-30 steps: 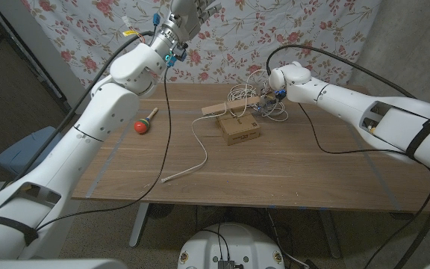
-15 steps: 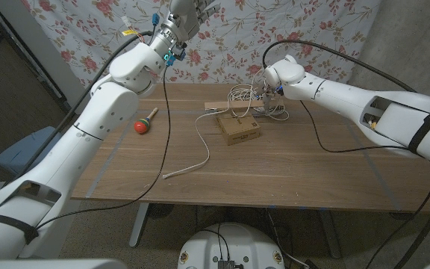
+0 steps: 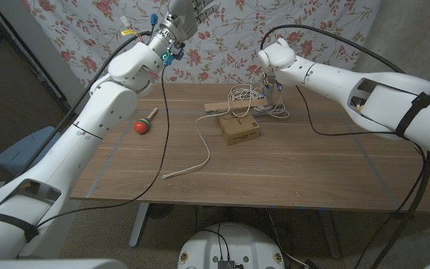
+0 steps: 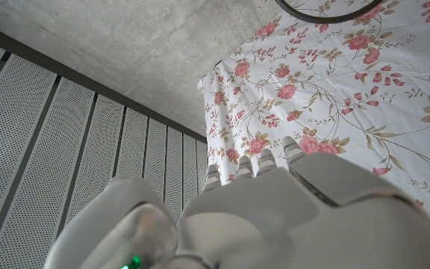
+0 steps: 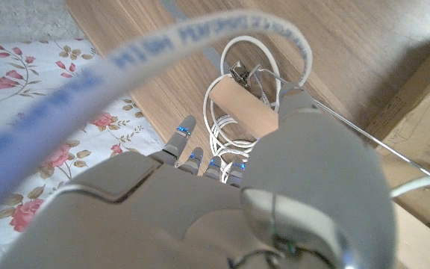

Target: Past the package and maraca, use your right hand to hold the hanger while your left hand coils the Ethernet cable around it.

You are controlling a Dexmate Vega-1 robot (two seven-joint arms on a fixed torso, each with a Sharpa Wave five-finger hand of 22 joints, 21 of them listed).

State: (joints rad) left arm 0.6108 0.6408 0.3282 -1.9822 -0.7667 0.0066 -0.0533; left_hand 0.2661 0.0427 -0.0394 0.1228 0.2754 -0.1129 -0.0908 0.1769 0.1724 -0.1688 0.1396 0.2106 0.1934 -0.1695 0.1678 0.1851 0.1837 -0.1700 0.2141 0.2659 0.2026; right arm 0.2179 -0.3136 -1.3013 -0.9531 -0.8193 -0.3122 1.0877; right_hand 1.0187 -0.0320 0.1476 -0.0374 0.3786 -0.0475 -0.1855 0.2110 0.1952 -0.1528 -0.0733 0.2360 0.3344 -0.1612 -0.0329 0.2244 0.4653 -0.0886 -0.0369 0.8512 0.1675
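— Behind the cardboard package, at the table's far side, what is the right hand doing?

— It is lifting off the hanger. The right wrist view shows its fingers pointing at the hanger's cardboard tube, with white loops of Ethernet cable already around it. They are open and do not clamp the tube.

— Why there?

— I'd judge it is meant to steady the hanger so the cable can be wound on, but now it is open and lifting off.

— And the left hand?

— Raised high against the flowered curtain, well away from the table. Fingers seem apart, nothing in them.

— How does the hanger lie?

— Flat, long axis across the table, its bare end pointing toward the robot's left. The cable's free tail trails toward the near edge. The maraca sits well to the left.
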